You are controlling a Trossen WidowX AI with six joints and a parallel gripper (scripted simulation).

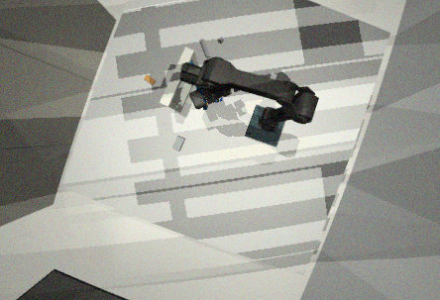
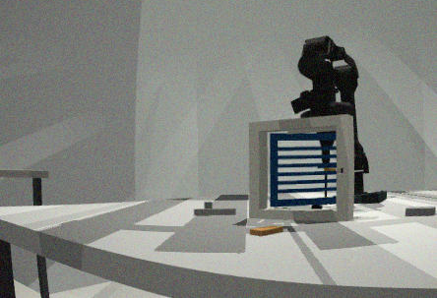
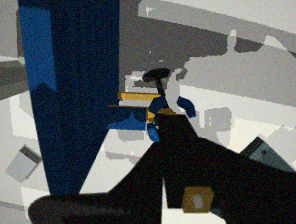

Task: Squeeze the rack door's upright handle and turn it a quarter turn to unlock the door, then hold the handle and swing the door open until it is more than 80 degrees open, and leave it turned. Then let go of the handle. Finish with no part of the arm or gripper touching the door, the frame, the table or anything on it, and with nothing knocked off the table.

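The pale grey rack frame (image 1: 169, 95) (image 2: 259, 166) stands upright on the table. The blue barred door (image 2: 274, 171) (image 3: 75, 100) stands ajar, swung partway out on the arm's side; its exact angle cannot be told. My gripper (image 2: 325, 158) (image 3: 178, 145) points down beside the door and is shut on the door handle (image 3: 187, 107), whose blue parts show around the fingertips. A yellow bar (image 3: 137, 96) runs between the door and the handle in the wrist view. The arm hides the gripper in the top view, and the fingers cover much of the handle.
An orange block (image 1: 150, 79) (image 2: 266, 231) lies beyond the frame, away from the arm. A light grey box (image 1: 178, 143) (image 2: 419, 211) lies to one side. A grey bar (image 1: 204, 49) (image 2: 215, 211) and a small dark block (image 1: 220, 41) (image 2: 208, 205) lie on the other side.
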